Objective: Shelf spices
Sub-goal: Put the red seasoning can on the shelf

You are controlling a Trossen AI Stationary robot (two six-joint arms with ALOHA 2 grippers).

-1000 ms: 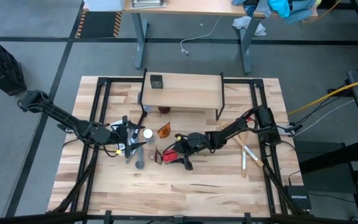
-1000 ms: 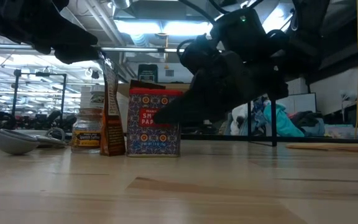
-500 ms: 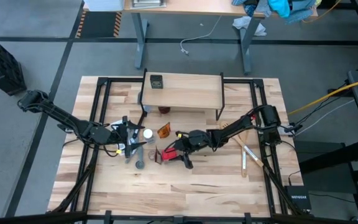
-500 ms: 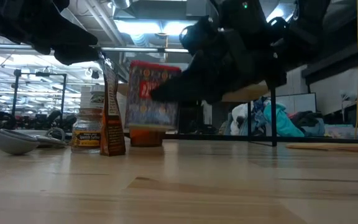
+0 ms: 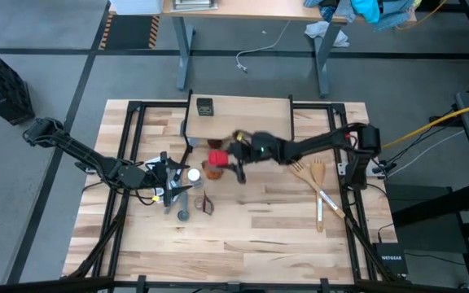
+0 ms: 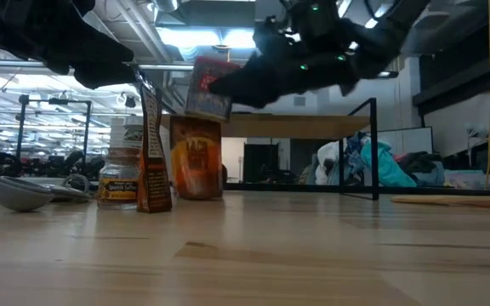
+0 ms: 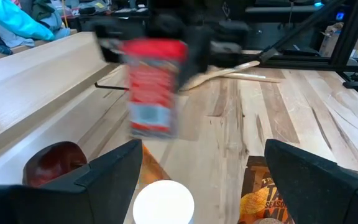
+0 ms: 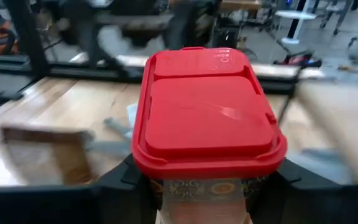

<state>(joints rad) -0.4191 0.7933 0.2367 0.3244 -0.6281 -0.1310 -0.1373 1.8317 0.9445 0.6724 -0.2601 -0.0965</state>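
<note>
Since a second ago the right pincer (image 5: 228, 157) has lifted the red-topped box (image 5: 216, 156) off the surface (image 5: 251, 236) and carried it up and toward the shelf (image 5: 247, 118); it is closed on the box's sides just under the red lid, as the right wrist view shows, and the box hangs clear of the wood, level with the shelf's front edge in the low view and a little tilted. Just beneath and beside it an orange see-through jar (image 6: 196, 158) stands on the surface, with a tall brown packet (image 6: 152, 153) and a small brown-capped jar (image 6: 118, 180) near it. On the shelf's far left corner a dark grey square tin (image 5: 205, 106) is already placed. The left pincer (image 5: 172, 181) waits high over the surface by the white-capped jar (image 5: 193, 174), fingers spread wide and holding nothing. The step in hand looks like the carry to the shelf; next, the box likely needs raising over the board's edge, levelling, and setting down on bare wood apart from the tin.
</note>
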